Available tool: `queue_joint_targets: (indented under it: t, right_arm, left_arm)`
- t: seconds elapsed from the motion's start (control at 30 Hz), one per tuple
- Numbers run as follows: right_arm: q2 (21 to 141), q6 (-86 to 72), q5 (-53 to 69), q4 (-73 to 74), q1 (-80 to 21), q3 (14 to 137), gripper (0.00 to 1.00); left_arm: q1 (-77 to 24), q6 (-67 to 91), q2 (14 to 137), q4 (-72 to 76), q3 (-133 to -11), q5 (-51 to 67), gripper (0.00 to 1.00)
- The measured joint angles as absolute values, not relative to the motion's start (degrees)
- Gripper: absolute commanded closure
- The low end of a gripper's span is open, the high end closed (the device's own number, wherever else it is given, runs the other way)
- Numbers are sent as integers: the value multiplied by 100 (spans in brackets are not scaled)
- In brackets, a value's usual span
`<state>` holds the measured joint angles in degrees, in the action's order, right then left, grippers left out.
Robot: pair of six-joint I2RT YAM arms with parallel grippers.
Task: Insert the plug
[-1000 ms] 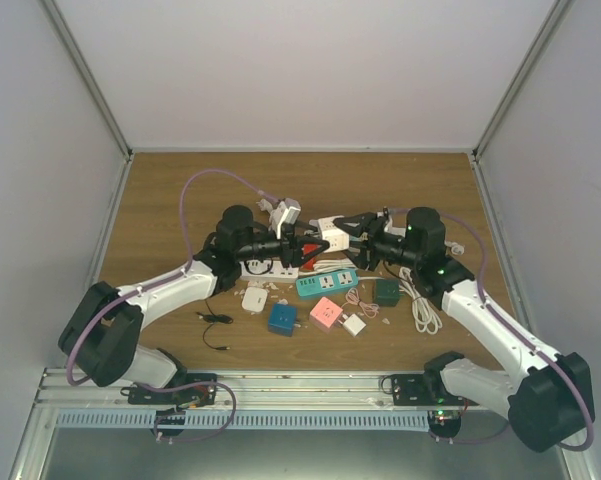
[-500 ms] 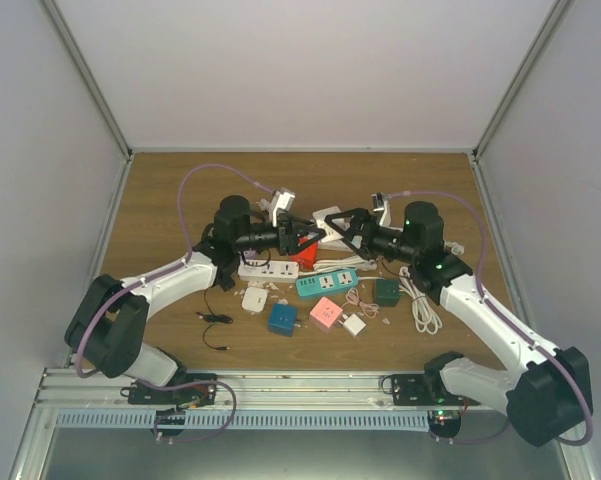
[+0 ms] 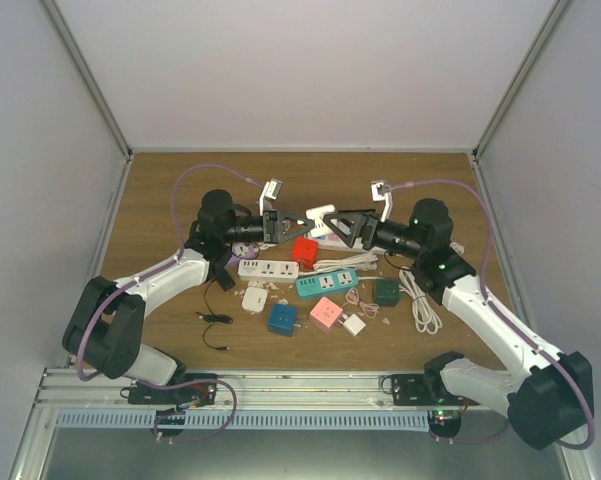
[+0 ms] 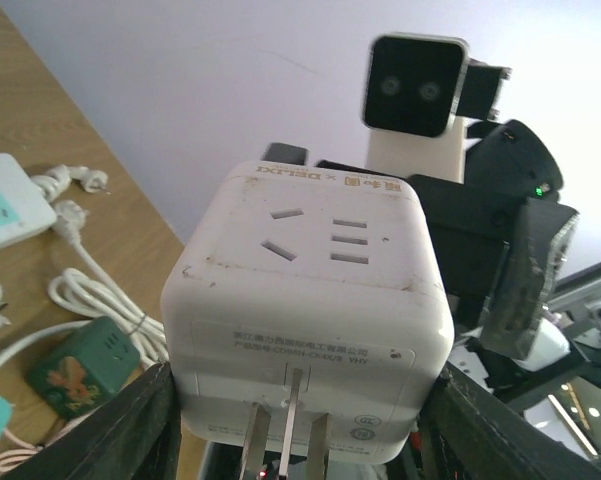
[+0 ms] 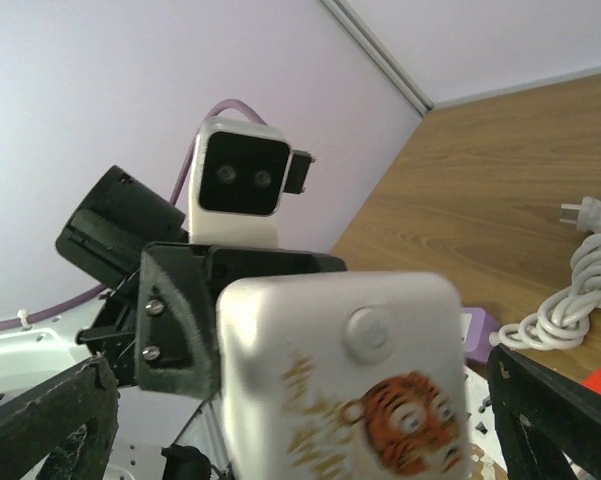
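I get soft, even light from overhead; the wooden table (image 3: 160,190) carries only faint, short shadows around the clutter. My left wrist view is sharp on the white cube adapter (image 4: 310,300) and softer behind it. My right wrist view blurs that adapter, too close, against a bright pale wall (image 5: 100,60).

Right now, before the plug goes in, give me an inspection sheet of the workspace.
Surface: wooden table.
Job's things: white cube adapter, prongs exposed, held in the air; white power strip lying flat.
Clutter: red cube, teal strip, blue cube, pink cube, green cube.
Grippers: left gripper shut on the adapter; right gripper open, facing it.
Cables: coiled white cord; thin black lead.
Surroundings: plain white walls.
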<state>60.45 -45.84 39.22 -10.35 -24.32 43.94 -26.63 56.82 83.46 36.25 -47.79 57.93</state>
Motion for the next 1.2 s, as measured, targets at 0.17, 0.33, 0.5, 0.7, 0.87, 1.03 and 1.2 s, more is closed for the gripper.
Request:
queue_joint_targets:
  t: [0.17,0.33,0.5,0.7,0.87,1.03,1.2]
  right_arm:
    - [6442,-4644,3911,-823,-2408,4742,5]
    - [6858,-4974,4366,-1048,-2366,4906,17]
    - [6912,-5568,4947,-1966,-2366,4591,32]
    - [6960,-6163,5293,-2829,-2368,4335,54]
    - [6984,-6121,5258,-2797,-2401,4388,62]
    - [6987,-5728,4856,-2154,-2377,4716,61]
    - [7105,-5111,4239,-1170,-2333,5146,61]
  left_arm:
    - [-2657,6097,8315,3942,-4779,6010,55]
    - [-2598,6431,8315,4071,-4772,6123,55]
    - [-2569,6584,8309,4261,-4772,6211,55]
    - [-2534,6705,8219,4261,-4762,6230,46]
    - [-2499,6554,8086,4029,-4746,6163,11]
    - [-2078,5732,7485,2768,-4746,5645,1]
    - [-1594,4628,6742,1332,-4786,4731,1]
